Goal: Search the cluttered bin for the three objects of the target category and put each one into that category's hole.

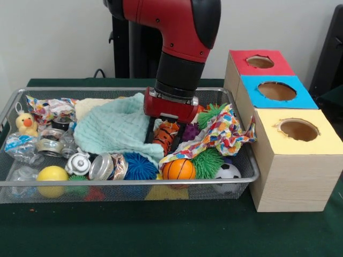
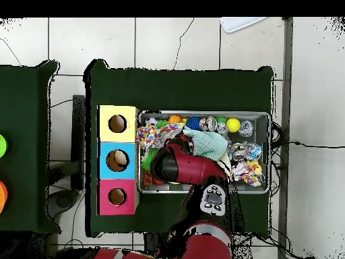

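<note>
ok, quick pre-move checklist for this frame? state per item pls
1. Gripper inside the wire bin: ok.
2. Something between the fingers: ok, they straddle an orange striped toy.
3. Fingers closed on it: cannot tell.
4. Teal cloth clear of gripper: not ok, it lies against its side.
5. Holes of red box, blue box and yellow box unblocked: ok.
6. Patterned cloth on the way to the boxes: not ok, drapes over bin corner.

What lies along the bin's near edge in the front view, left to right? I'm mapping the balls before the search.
Yellow ball → silver can → blue spiky ball → small basketball → green spiky ball → small soccer ball.
</note>
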Robot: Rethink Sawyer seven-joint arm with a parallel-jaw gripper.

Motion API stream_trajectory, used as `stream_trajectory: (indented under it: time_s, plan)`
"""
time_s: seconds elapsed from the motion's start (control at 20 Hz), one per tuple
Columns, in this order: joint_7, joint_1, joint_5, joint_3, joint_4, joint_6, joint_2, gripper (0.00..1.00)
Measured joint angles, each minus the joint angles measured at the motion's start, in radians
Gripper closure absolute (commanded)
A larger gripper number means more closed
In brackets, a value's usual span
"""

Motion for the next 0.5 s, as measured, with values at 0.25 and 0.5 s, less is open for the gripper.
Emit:
stream_trajectory:
  time_s: [0.25, 0.5]
  plan:
    - [0.000, 0.000, 0.019, 0.000, 0.000, 0.015, 0.000, 0.00]
    - [0.000, 0.001, 0.042, 0.000, 0.000, 0.041, 0.000, 0.00]
